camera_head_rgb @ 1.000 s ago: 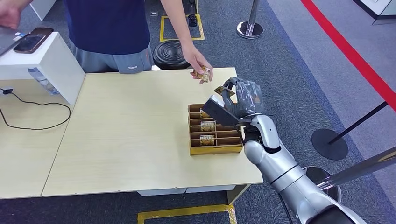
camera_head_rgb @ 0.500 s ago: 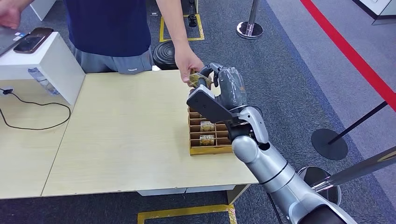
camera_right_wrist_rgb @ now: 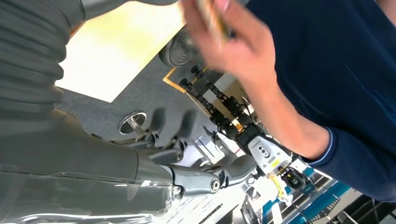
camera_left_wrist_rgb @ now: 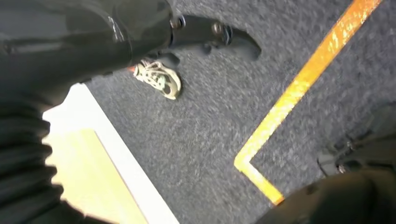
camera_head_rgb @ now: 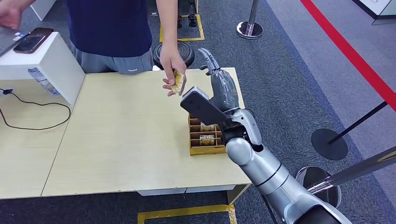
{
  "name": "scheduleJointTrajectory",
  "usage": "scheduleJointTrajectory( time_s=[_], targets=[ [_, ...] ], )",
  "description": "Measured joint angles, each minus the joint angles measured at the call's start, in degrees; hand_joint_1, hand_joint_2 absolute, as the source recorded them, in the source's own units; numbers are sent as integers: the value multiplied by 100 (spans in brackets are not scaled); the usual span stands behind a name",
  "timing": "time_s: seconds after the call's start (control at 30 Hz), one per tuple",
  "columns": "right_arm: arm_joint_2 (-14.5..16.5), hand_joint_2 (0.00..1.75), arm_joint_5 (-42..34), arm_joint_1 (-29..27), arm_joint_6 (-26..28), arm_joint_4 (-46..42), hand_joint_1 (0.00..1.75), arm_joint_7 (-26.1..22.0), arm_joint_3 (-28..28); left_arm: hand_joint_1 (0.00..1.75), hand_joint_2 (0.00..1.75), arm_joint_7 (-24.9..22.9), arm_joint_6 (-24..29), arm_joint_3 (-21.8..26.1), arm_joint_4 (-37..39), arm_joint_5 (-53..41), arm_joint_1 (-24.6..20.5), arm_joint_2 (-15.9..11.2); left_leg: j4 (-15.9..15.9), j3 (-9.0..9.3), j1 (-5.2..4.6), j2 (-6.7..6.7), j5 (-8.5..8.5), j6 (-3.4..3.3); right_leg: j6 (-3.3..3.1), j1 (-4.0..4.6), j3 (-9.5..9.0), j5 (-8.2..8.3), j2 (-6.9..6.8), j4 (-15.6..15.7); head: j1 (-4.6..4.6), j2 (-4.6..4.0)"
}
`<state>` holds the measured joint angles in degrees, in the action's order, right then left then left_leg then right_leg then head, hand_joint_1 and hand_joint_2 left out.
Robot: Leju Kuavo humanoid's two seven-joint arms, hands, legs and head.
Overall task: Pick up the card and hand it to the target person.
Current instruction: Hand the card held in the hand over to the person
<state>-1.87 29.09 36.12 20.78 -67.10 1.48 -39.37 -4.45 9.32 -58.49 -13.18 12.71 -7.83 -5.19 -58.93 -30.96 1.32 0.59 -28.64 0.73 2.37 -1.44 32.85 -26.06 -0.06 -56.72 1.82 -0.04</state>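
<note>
More than one card (camera_head_rgb: 177, 81) sits pinched in the person's hand (camera_head_rgb: 172, 67) above the counter (camera_head_rgb: 121, 135), just beside the right hand (camera_head_rgb: 219, 84), whose fingers are spread and hold nothing; the left hand (camera_left_wrist_rgb: 70, 32) hangs over the floor, grasp unclear

A second ago the right hand (camera_head_rgb: 219, 88) held the card (camera_head_rgb: 177, 81) over the box (camera_head_rgb: 205, 135) while the person's hand (camera_head_rgb: 173, 70) waited at 12 o'clock. Half a second ago the two met on the card. Now the person's hand has drawn away toward 10 o'clock with the card pinched in it — the right hand is empty, fingers stretched out toward 12 o'clock.
</note>
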Motion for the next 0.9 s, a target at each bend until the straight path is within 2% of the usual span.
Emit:
scheduleJointTrajectory(
  time_s=[0.23, 0.33, 0.47, 0.63, 0.77, 0.9],
  targets=[
    [-159, 175, -188, -70, -23, -1, 0, 215, 79, 0, 0, -13, 76, 2, 0, -4, 10, -8, 0, 1, -1, -1, 0, 0, 0, 0, 1, 0, 0, 2, -1, 0],
    [-375, 175, -407, -194, -218, -11, 0, 324, 206, 0, 0, 6, 96, 3, 0, 12, 25, -8, -1, 2, -2, 0, -1, -1, 0, -1, 1, 0, 1, 4, -1, 0],
    [-780, 175, -1012, -543, -773, -46, 0, 372, 433, 0, 0, 34, 123, 5, 0, 77, 60, -19, -2, -1, -3, 1, -2, -2, 0, -1, 2, 0, -2, 5, -1, 0],
    [-1130, 175, -1349, -845, -1090, -62, 0, 367, 639, 0, 0, 47, 134, 36, 0, 113, 76, -28, -1, 1, -2, -4, -4, 0, 0, 0, 4, 0, 4, 5, -1, 0],
    [-1394, 175, -2086, -1218, -1478, -89, 0, 392, 801, 0, 0, 65, 135, 97, 1, 178, 81, -30, -1, -1, -1, 0, -4, 0, 0, 1, 3, 0, -2, 5, -2, 0],
    [-1685, 175, -3356, -1666, -2119, -110, 0, 110, 1116, 0, 0, 74, 120, 138, 3, 204, 84, -51, -1, -3, -2, 0, -6, -1, 0, -1, 2, 0, -2, 5, -1, 0]
  ],
)
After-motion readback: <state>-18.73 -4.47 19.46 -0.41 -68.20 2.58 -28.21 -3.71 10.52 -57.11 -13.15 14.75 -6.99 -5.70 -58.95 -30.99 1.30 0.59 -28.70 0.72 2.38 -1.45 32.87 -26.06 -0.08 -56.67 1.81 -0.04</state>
